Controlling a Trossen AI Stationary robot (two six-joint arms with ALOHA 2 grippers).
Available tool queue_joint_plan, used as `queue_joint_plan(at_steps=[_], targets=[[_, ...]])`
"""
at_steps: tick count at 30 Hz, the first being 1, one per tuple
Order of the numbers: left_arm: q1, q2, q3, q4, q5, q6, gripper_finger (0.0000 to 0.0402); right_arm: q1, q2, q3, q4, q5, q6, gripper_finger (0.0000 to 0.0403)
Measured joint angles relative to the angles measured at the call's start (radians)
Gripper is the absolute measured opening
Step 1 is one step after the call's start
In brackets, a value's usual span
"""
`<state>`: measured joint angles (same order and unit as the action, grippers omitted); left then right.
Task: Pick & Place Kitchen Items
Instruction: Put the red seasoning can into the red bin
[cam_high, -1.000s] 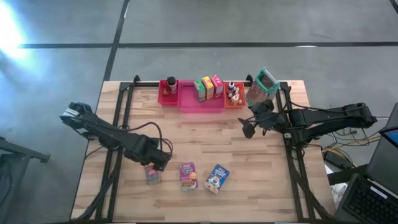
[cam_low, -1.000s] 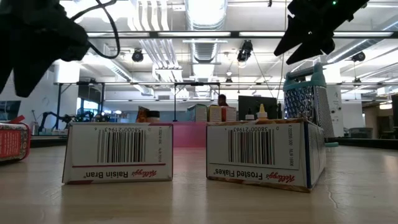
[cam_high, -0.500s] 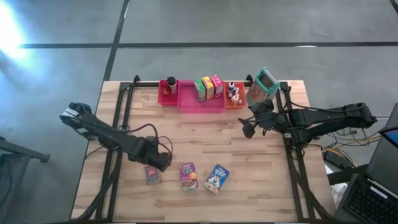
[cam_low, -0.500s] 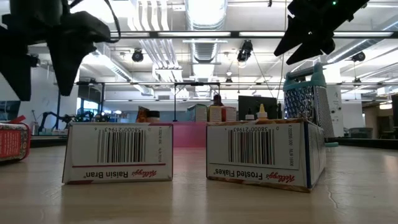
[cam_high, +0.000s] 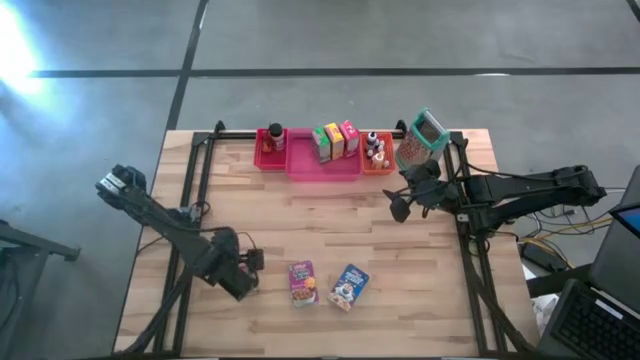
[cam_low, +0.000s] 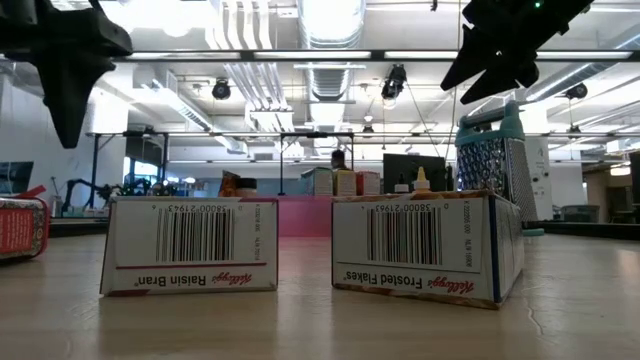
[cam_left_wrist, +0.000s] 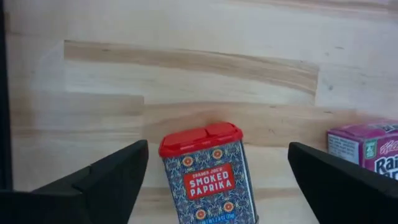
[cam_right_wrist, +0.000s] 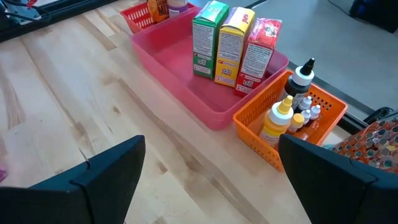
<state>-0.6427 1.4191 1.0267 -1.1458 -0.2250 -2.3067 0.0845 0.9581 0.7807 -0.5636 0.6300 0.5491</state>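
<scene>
A smoked-paprika tin (cam_left_wrist: 208, 177) with a red lid lies flat on the wooden table, label up. My left gripper (cam_left_wrist: 217, 149) hangs open above it, pointing down, one finger on each side and clear of it. In the high view my left gripper (cam_high: 238, 280) hides the tin. A purple Raisin Bran box (cam_high: 303, 283) and a blue Frosted Flakes box (cam_high: 349, 287) lie to its right. My right gripper (cam_high: 400, 210) hovers open over the table's far right, in front of the orange bin (cam_high: 377, 155).
A red bin (cam_high: 270, 148), a pink bin (cam_high: 325, 165) with three upright boxes and the orange bin with small bottles line the far edge. A metal grater (cam_high: 422, 140) stands at the far right. Bare wood lies between the bins and the near boxes.
My left gripper has rolled about its own pointing line. The tin and the boxes have stayed put.
</scene>
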Motion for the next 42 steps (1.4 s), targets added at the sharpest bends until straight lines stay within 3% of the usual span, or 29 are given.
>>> queue_joint_plan(at_steps=[7,22,28,42], targets=[[0.001,0.02,-0.002,0.014,0.01,0.079,0.0371,0.0,0.0,0.0,0.0,0.0,0.0,0.0364],[-0.001,0.118,-0.002,0.105,0.064,-0.039,0.0374,0.0,0.0,0.0,0.0,0.0,0.0,0.0364],[-0.001,0.123,-0.002,0.126,0.162,-0.06,0.0381,0.0,0.0,0.0,0.0,0.0,0.0,0.0364],[0.007,0.152,-0.014,0.134,0.176,-0.065,0.0384,0.0,0.0,0.0,0.0,0.0,0.0,0.0364]])
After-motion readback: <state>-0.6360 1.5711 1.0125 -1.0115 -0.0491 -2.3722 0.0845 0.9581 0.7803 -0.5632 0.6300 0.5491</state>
